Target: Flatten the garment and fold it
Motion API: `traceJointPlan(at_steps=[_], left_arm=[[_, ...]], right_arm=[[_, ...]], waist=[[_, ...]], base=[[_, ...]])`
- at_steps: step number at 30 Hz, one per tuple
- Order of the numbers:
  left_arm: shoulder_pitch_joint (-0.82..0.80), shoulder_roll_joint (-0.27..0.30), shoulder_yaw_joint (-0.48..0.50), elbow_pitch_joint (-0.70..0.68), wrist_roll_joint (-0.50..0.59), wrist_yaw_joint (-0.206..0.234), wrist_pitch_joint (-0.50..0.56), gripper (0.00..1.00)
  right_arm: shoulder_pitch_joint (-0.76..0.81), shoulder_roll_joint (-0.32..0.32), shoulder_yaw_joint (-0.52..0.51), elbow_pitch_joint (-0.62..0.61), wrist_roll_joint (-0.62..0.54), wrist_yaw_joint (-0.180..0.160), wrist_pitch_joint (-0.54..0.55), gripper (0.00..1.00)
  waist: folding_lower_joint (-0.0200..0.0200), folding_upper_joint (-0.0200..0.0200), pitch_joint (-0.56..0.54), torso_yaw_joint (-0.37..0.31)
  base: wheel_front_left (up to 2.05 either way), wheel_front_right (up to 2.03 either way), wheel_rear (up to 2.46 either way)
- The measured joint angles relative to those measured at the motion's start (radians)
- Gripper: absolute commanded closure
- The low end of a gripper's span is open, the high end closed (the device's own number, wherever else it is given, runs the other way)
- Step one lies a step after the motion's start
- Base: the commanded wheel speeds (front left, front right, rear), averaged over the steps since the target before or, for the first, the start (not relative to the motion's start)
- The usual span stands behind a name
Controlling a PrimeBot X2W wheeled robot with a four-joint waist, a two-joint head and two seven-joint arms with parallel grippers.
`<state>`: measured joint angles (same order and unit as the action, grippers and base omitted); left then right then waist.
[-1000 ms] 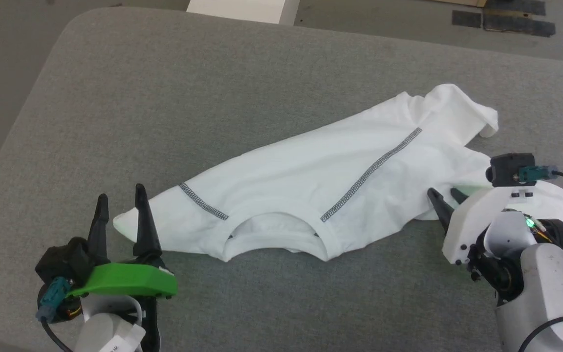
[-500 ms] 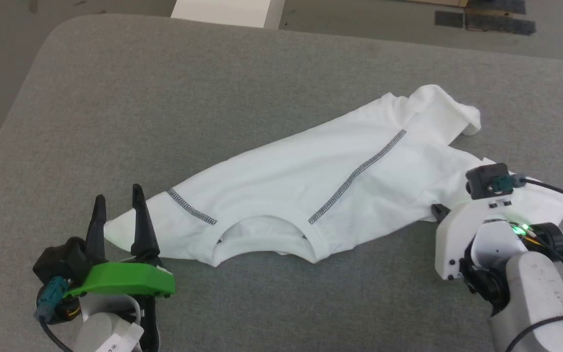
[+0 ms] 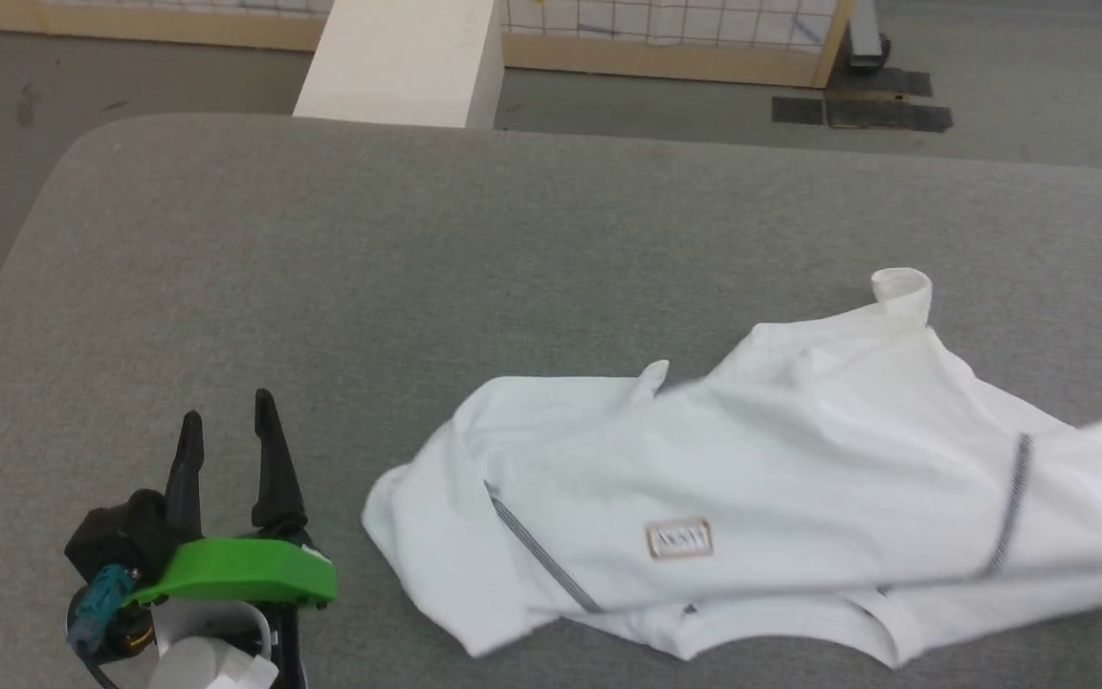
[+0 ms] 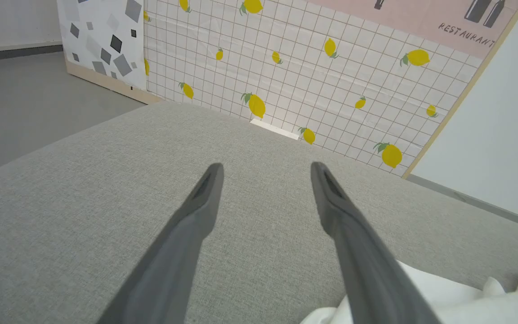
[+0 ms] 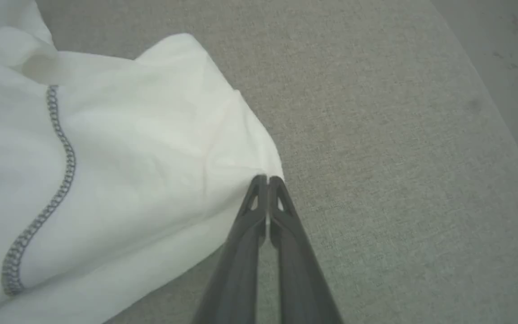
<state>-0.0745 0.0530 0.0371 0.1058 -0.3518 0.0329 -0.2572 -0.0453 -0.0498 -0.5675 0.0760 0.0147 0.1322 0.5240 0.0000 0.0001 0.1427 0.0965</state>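
The garment (image 3: 800, 478), white with dark zigzag seams, lies rumpled on the grey padded table (image 3: 417, 258) toward the near right, a small label facing up. In the right wrist view my right gripper (image 5: 266, 180) is shut, its tips pinching a corner of the garment (image 5: 128, 148), which spreads to the left of the fingers. My left gripper (image 3: 224, 421) stands open near the front left, apart from the cloth, with nothing between its fingers. From the left wrist, the left gripper (image 4: 265, 168) points across bare table, and a bit of garment (image 4: 448, 301) shows beside the right finger.
A white rectangular box (image 3: 398, 57) stands beyond the table's far edge. A panel with a lemon-print grid (image 4: 308, 72) lies behind it. The table's rounded left corner (image 3: 82, 153) and right edge (image 5: 488, 103) drop to grey floor.
The right gripper has shut on the garment's corner, and the cloth has been dragged right, away from the left gripper, turning its label up. The head camera has tilted up.
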Motion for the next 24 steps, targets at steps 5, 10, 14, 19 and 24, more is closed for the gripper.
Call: traceJointPlan(at_steps=[5, 10, 14, 19, 24], left_arm=[[0.011, 0.000, -0.010, 0.020, 0.002, -0.007, 0.000, 0.00], [0.011, 0.000, -0.040, 0.058, 0.028, -0.031, 0.000, 0.00], [-0.003, 0.002, -0.134, 0.119, 0.078, -0.060, 0.085, 0.00], [-0.058, 0.001, -0.218, 0.165, 0.090, -0.065, 0.278, 0.00], [-0.118, 0.001, -0.260, 0.183, 0.098, -0.017, 0.460, 0.00]], right_arm=[[0.025, 0.000, -0.039, 0.043, 0.063, 0.000, -0.082, 0.00], [0.028, -0.001, 0.018, 0.036, 0.105, 0.000, -0.262, 0.00], [0.050, 0.000, 0.114, 0.020, 0.128, 0.000, -0.363, 0.00], [0.066, 0.000, 0.184, 0.002, 0.150, 0.000, -0.367, 0.00], [0.066, 0.000, 0.228, -0.029, 0.161, 0.000, -0.366, 0.00]], waist=[[0.0000, 0.0000, -0.008, -0.024], [0.0000, 0.0000, -0.018, -0.040], [0.0000, 0.0000, -0.032, -0.052], [0.0000, -0.0001, -0.040, -0.062], [0.0000, 0.0000, -0.038, -0.071]], base=[[0.00, 0.00, 0.00], [0.00, 0.00, 0.00], [0.00, 0.00, 0.00], [0.00, 0.00, 0.00], [0.00, 0.00, 0.00]])
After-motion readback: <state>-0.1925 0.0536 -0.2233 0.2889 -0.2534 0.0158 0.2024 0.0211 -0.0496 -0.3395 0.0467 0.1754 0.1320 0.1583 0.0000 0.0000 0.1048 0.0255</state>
